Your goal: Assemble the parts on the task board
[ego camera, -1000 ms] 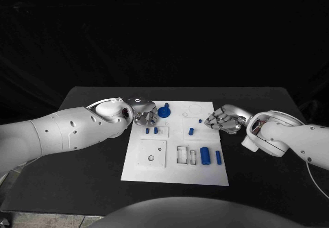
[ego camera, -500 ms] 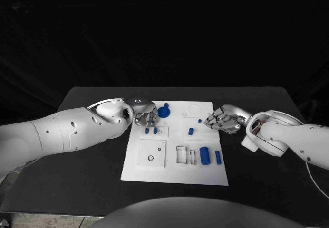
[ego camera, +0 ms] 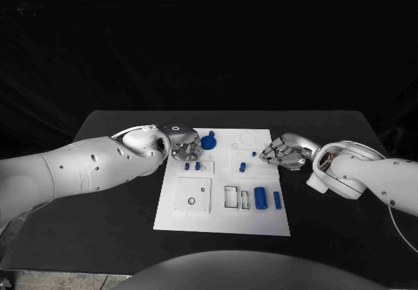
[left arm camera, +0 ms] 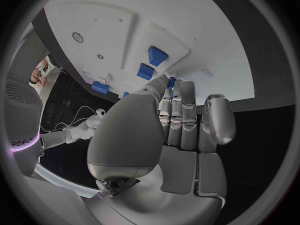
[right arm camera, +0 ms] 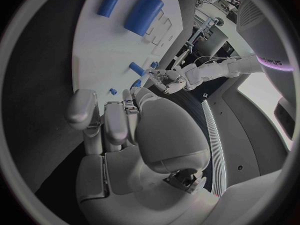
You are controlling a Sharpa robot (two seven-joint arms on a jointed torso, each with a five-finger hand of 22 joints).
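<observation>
White task board (ego camera: 222, 211) lies mid-table, bearing small blue parts (ego camera: 260, 195). Left hand (ego camera: 182, 145) sits at the board's far left corner, fingers curled together beside a blue part (ego camera: 209, 142); any grip cannot be told. Right hand (ego camera: 283, 152), fingers curled on nothing, hovers just off the board's right edge.

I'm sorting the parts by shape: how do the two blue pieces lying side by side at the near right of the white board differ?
The thick blue cylinder is clearly wider than the thin blue rod on its right. The thick cylinder lies closer to the rectangular cutouts; the thin rod lies nearer the task board's right edge. Both are blue, lie flat and roughly parallel, apart from each other, and neither hand touches them.
</observation>
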